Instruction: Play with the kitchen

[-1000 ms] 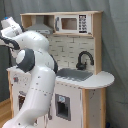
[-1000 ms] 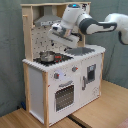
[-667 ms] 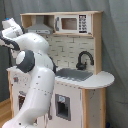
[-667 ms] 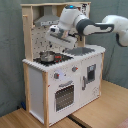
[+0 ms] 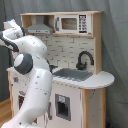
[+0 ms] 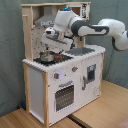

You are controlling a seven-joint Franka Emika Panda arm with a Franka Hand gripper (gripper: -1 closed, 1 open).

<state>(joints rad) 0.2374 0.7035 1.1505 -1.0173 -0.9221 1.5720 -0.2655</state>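
Note:
The kitchen (image 5: 86, 102) is a white and light-wood toy with a grey hood (image 5: 40, 28), a black faucet (image 5: 84, 59) and a sink (image 5: 75, 75). In the second exterior view the kitchen (image 6: 47, 87) shows its stovetop (image 6: 59, 60), oven door (image 6: 64, 96) and knobs (image 6: 57, 76). A small silver pot (image 6: 46, 56) sits on the stovetop. My gripper (image 6: 50, 46) hangs just above the pot, under the hood (image 6: 45, 22). In the first exterior view my own arm hides the gripper.
My white arm (image 5: 34, 85) covers the kitchen's left half in the first exterior view. A toy microwave (image 5: 70, 22) sits in the top shelf. The kitchen stands on a wooden platform (image 6: 102, 112), and a grey curtain (image 6: 10, 60) hangs behind.
In the second exterior view the gripper has come down and to the left, from near the hood to just above the pot. The kitchen has not moved.

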